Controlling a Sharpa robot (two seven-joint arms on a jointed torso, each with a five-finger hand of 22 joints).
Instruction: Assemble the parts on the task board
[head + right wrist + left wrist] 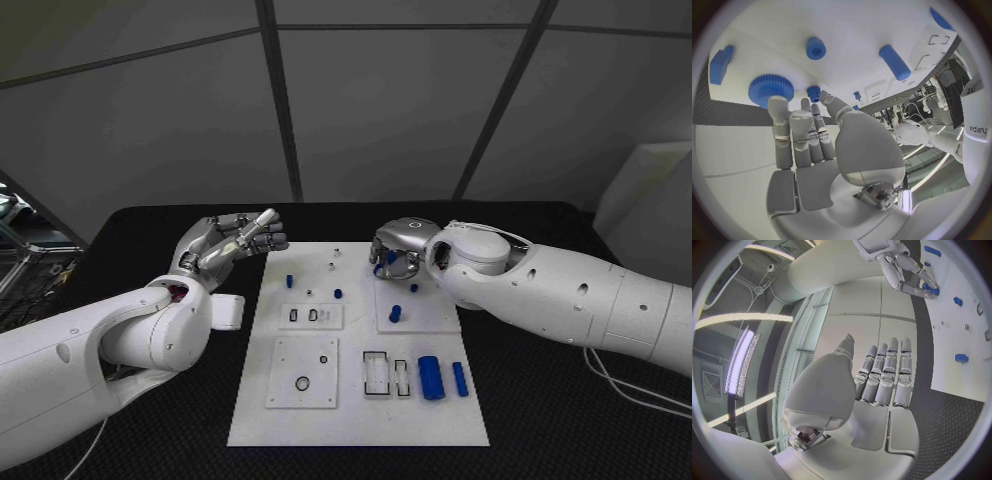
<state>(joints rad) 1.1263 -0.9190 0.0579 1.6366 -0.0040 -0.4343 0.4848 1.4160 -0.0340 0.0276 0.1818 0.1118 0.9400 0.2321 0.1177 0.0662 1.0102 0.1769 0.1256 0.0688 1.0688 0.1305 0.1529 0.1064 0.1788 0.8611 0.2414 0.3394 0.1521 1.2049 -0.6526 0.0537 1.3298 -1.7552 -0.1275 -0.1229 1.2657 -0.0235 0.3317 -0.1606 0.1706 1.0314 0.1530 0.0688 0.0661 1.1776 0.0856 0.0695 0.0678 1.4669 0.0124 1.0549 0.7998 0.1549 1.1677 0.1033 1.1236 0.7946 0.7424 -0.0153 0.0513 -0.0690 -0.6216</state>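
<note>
A blue gear point(771, 88) is touched at the fingertips of the right hand point(402, 248), at the task board's point(361, 420) twelve o'clock; a grasp cannot be told. The left hand point(231, 240) is held released, at ten o'clock.

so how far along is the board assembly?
Early to mid. A few small blue parts already stand on the task board. The right robot hand has its fingertips at a blue gear on the board. The left robot hand is raised beside the board, holding nothing. Two blue cylinders lie loose near the front.
</note>
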